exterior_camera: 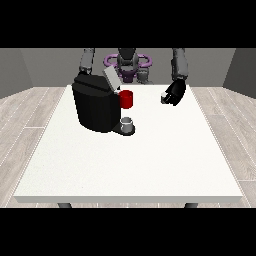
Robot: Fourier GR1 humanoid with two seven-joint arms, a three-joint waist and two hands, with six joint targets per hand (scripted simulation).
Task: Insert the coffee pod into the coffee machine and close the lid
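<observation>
The black coffee machine (96,107) stands on the table's left half. Its grey lid (111,77) is tilted up and open. A red part (127,99) juts out at the machine's front top, and a small grey cup (128,122) sits on the base below it. The hand at the view's right (175,92) hovers over the table to the right of the machine, apart from it. Its fingers are curled round a small pale coffee pod (164,98). At the view's left, the arm (87,61) runs down behind the machine, and its hand is hidden.
The white table (130,165) stretches wide towards the camera in front of the machine. Its front edge lies near the bottom of the scene. Wooden floor surrounds it on both sides.
</observation>
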